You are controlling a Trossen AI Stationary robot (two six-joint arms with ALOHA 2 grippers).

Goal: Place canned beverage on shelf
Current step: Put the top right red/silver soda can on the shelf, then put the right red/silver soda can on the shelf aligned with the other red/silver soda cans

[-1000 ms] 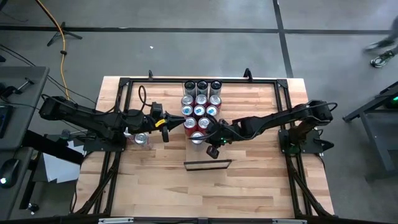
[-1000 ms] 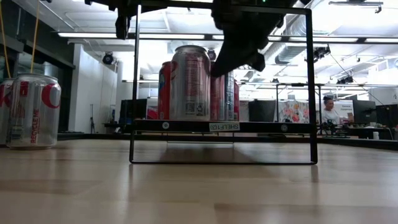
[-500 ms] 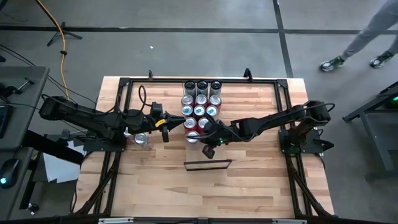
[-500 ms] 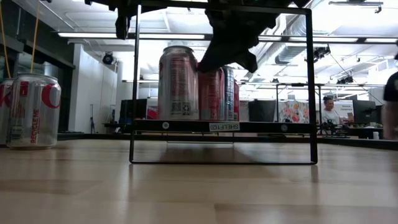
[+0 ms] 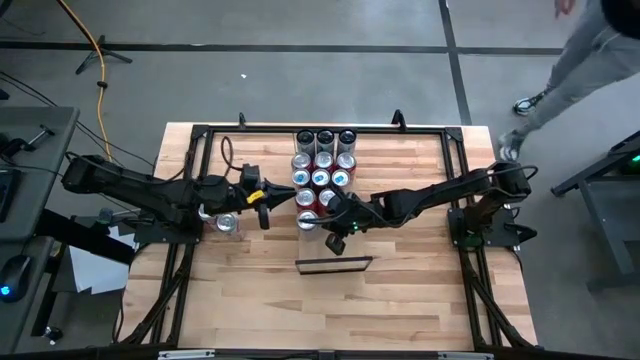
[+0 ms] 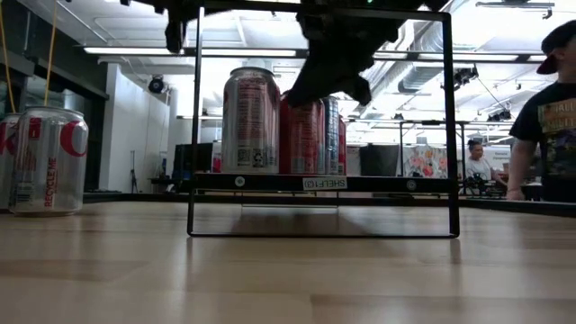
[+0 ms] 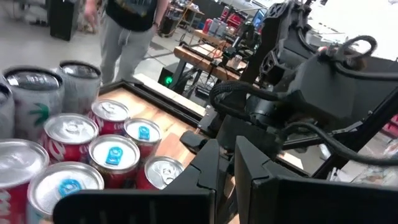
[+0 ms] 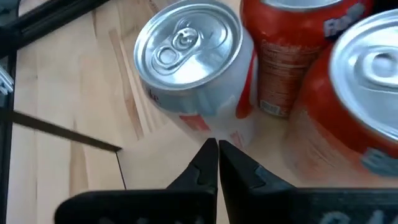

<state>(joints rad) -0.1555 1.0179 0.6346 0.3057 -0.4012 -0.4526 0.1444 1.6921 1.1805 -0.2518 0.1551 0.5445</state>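
A silver-and-red can (image 8: 193,62) (image 6: 250,121) stands upright on the shelf at the near end of a cluster of cans (image 5: 322,165). It is near the front of the shelf (image 5: 333,265), a low board with a black front frame. My right gripper (image 8: 217,149) (image 5: 325,228) is shut, slanting down at this can's right side. My left gripper (image 7: 227,158) (image 5: 265,208) is shut and level, left of the cluster, with nothing in it. My right gripper has its shut fingertips (image 8: 210,152) against the silver-and-red can's side wall (image 8: 202,124), low on the side that faces the table's right and near edges. The fingers slant down from the right. The can stands upright with its base on the shelf.
Two silver-and-red cans stand left of the shelf under my left arm. Red cans (image 8: 367,93) crowd close to the pushed can. A black frame (image 5: 200,135) rims the table. People (image 6: 544,108) stand and walk beyond it.
The silver-and-red can has slid a little toward the table's left edge, away from the red cans beside it and still upright. My right gripper's shut fingers have followed it that way.
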